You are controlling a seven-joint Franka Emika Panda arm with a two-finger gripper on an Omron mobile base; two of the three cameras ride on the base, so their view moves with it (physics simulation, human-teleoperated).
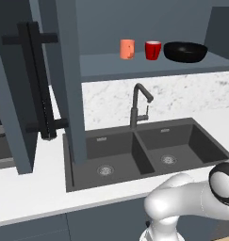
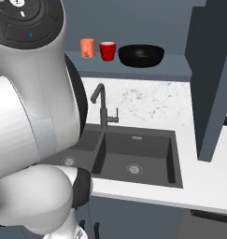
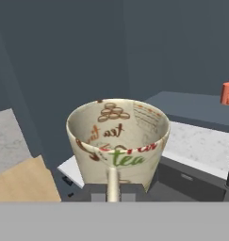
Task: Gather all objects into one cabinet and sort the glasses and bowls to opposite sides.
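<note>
The beige mug sits dead centre in the hand view, directly above the gripper, handle at 6 o'clock. The fingers pinch that handle. The orange tumbler shows at 3 o'clock.

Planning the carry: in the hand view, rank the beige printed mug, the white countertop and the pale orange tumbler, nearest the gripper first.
1. The beige printed mug: at the gripper, handle between its fingertips.
2. The white countertop: lower left, behind the mug.
3. The pale orange tumbler: far right, up on the cabinet shelf.
</note>
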